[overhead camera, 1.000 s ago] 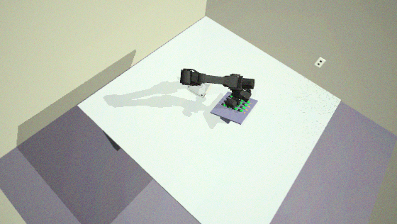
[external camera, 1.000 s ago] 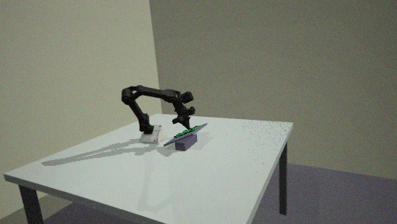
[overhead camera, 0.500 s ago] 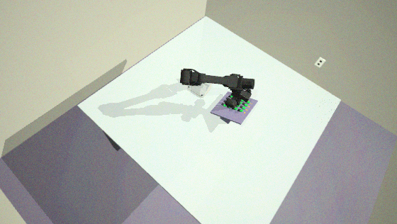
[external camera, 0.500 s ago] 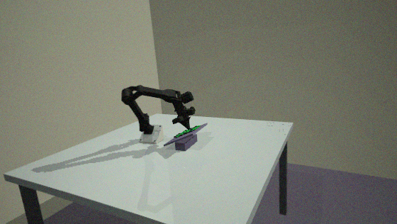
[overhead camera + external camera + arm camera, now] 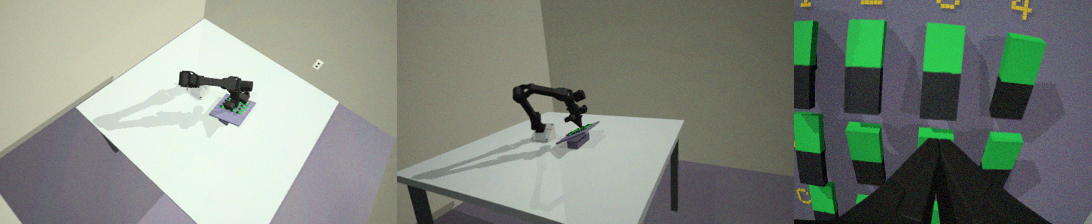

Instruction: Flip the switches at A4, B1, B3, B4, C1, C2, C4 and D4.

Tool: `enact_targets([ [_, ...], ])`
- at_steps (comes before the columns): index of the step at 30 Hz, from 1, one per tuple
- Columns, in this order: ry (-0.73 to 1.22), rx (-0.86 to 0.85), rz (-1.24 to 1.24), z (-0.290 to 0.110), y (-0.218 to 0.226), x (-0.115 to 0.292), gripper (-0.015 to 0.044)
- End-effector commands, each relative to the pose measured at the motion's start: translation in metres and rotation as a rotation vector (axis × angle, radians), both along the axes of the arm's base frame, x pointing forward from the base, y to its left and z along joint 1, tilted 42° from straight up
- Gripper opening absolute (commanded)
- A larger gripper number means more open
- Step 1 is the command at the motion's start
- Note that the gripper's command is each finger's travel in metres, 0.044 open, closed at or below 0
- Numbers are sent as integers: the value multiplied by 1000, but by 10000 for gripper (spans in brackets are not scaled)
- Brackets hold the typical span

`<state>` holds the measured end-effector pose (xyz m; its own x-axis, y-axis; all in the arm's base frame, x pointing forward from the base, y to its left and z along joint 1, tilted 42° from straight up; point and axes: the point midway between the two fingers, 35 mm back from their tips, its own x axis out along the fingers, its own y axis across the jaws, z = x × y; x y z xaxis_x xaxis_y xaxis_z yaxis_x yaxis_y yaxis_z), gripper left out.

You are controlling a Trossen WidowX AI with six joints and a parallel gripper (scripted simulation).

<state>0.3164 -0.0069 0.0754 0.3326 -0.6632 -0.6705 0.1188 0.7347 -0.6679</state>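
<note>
The purple switch panel (image 5: 1060,43) (image 5: 227,118) (image 5: 563,141) lies tilted on a small block on the white table. In the wrist view, yellow numbers 1 to 4 head its columns, and each rocker switch is half green, half black. The top row shows A1 (image 5: 803,63), A2 (image 5: 865,66), A3 (image 5: 942,70) and A4 (image 5: 1019,76). My gripper (image 5: 937,148) (image 5: 232,105) (image 5: 580,125) is shut with nothing held. Its tip sits right at switch B3 (image 5: 935,135) and hides most of it. B2 (image 5: 865,151) and B4 (image 5: 1002,152) flank the tip. The lower rows are mostly hidden by the fingers.
The arm's white base (image 5: 198,93) (image 5: 544,135) stands just to the left of the panel in the exterior view. The panel's support block (image 5: 578,141) lifts its far edge. The white table (image 5: 213,159) (image 5: 610,170) stretches wide on all sides. A wall outlet (image 5: 317,64) is far off.
</note>
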Motion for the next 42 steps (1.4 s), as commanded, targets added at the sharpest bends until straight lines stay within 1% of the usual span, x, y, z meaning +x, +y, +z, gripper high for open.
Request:
enact_targets([
  [1, 8, 2, 2, -2, -1, -1, 0],
  [36, 8, 2, 2, -5, -4, 1, 0],
  [38, -1, 2, 3, 3, 5, -1, 0],
  [42, -7, 1, 19, 36, 38, -22, 0],
])
